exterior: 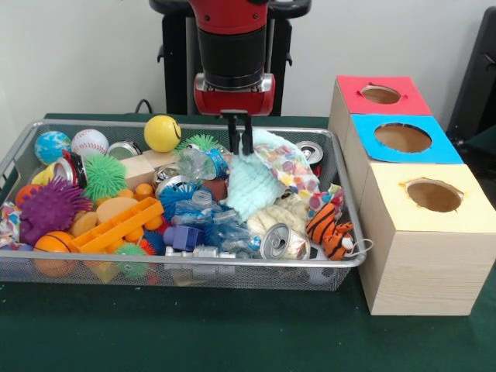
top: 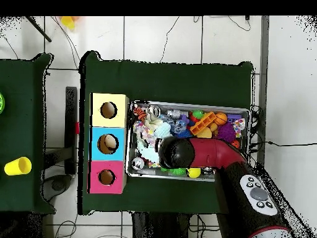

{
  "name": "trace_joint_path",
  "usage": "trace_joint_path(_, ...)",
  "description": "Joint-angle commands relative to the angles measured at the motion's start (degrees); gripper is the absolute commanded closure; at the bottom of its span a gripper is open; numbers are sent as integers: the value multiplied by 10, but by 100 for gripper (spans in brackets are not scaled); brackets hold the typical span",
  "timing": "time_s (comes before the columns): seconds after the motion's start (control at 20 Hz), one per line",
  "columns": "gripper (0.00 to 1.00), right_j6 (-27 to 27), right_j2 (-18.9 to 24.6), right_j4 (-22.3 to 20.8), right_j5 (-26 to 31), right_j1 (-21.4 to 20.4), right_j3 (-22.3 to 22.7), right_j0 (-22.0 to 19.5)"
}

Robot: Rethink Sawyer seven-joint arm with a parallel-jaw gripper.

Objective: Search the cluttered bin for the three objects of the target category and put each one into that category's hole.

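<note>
The silver wire-mesh bin (exterior: 194, 263) is full of mixed clutter; it also shows in the overhead view (top: 186, 103). An orange-and-black striped tiger toy (exterior: 329, 229) lies in its front right corner, seen from above (top: 140, 113) near the boxes. I cannot pick out a pale yellow plush. My gripper (exterior: 239, 139) hangs over the bin's middle, shut on the peak of a mint terry cloth (exterior: 252, 190) that droops below it. The red-topped box's hole (exterior: 380, 94) is at the back right, also seen from above (top: 106, 177). In the overhead view the arm hides the gripper.
The blue-topped box (exterior: 403, 138) and yellow-topped box (exterior: 432, 195) stand in a row beside the bin. In the bin lie a cream cloth (exterior: 283, 213), spiky balls (exterior: 50, 208), cans (exterior: 275, 242), a yellow ball (exterior: 162, 132) and an orange block (exterior: 116, 226).
</note>
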Motion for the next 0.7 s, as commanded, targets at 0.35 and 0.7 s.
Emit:
trace_joint_path(0.35, 0, -10, 14, -46, -21, 3, 10, -6)
trace_joint_path(0.7, 0, -9, 11, -40, 16, -2, -16, 14)
